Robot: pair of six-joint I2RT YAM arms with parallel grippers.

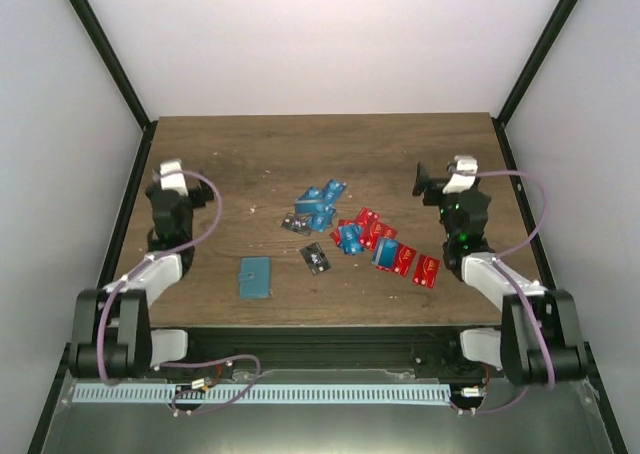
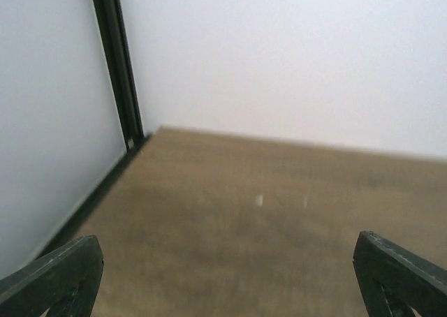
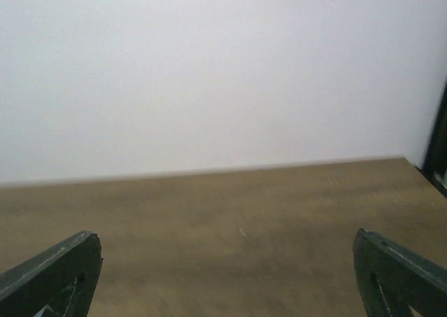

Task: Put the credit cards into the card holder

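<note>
The teal card holder [image 1: 255, 277] lies flat near the table's front, left of centre. The credit cards are scattered over the middle of the table: a cluster of blue cards [image 1: 320, 202], black cards [image 1: 317, 258], and red cards [image 1: 375, 230] trailing right to one red card [image 1: 426, 270]. My left gripper [image 1: 168, 171] hovers at the left side, behind and left of the holder, open and empty. My right gripper [image 1: 446, 176] stands open to the right of the cards. In both wrist views the fingers [image 2: 63, 278] [image 3: 56, 275] frame only bare wood; no card or holder shows there.
White walls with black corner posts [image 1: 120, 69] close in the wooden table [image 1: 300, 149] on three sides. Purple cables [image 1: 210, 224] loop beside each arm. A metal rail [image 1: 300, 392] runs along the front by the arm bases.
</note>
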